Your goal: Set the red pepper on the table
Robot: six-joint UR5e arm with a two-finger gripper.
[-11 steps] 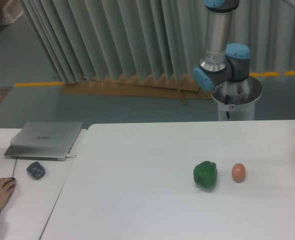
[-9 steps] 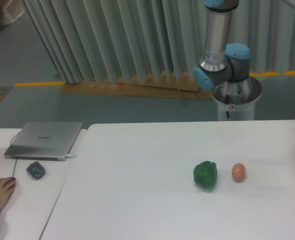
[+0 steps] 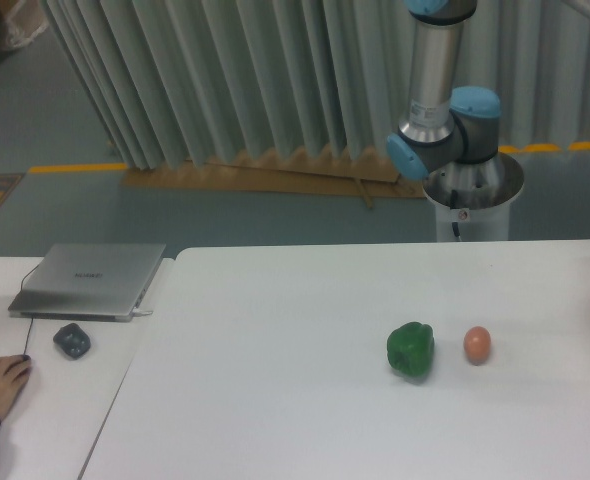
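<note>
The white bench (image 3: 275, 400) is carrying a green pepper (image 3: 411, 350) toward its right side, with a pale orange egg-shaped ball (image 3: 477, 344) sitting just beside it, nearer the right edge, the two not touching. The red pepper is not showing anywhere in this view. The arm (image 3: 437, 90) is rising behind the bench's far edge, and its gripper is lying outside the picture, so I cannot tell how its fingers are standing.
</note>
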